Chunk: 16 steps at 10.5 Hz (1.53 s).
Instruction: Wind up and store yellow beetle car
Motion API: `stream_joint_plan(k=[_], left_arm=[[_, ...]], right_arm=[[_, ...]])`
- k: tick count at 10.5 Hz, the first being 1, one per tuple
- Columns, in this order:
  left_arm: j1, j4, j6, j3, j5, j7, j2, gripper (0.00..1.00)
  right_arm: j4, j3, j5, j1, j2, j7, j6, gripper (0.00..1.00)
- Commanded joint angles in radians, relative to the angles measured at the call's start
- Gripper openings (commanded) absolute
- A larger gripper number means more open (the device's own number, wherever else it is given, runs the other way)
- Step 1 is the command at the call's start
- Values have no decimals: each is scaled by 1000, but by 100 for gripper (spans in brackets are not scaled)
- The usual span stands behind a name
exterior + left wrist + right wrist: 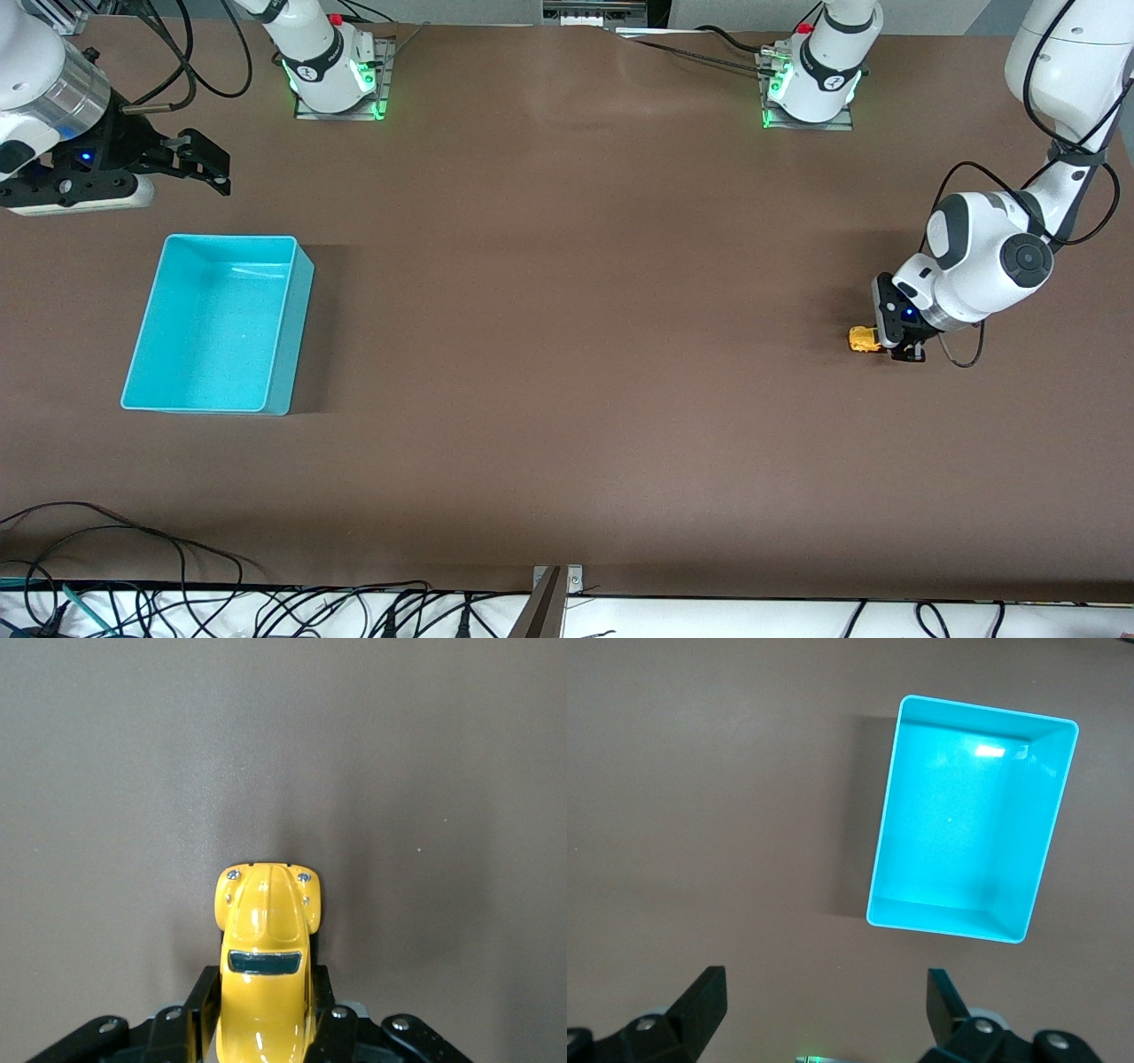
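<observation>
The yellow beetle car (864, 339) rests on the brown table toward the left arm's end. My left gripper (895, 341) is down at the table, shut on the car's rear half. In the left wrist view the car (266, 948) points away from the wrist, its sides pressed between the black fingers (202, 1001). My right gripper (205, 168) hangs open in the air with nothing in it, above the table near the turquoise bin (288, 310). In the right wrist view its fingertips (709, 992) stand wide apart, the bin (1059, 815) lying below with nothing inside.
The bin stands toward the right arm's end of the table. Both arm bases (332, 80) sit along the table edge farthest from the front camera. Cables (133, 540) trail along the nearest edge.
</observation>
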Motion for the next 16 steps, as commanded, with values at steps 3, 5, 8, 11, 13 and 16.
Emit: stream_joint_plan(k=[3,5,8,11,13,16], left_arm=[[20,92,-93,-6,24,20,41,100],[17,143,-203,-8,21,20,22,100],[23,154,-279,-25,-19,-1,-24,100],[24,228,-469,-23,-64,-49,-73,100],[24,285,-581,-21,-64,-122,-116,100],[23,422,-788,-21,-64,-257,-134,100]], right_arm=[[16,-5,-9,6,6,-11,-18,100],[11,-5,-8,6,6,-10,-18,100],[11,-6,-9,6,7,-10,-16,100],[11,-5,-9,7,7,-8,-16,100],[13,-5,-9,7,9,-8,-15,100],[13,-5,-5,6,12,-5,-10,100]])
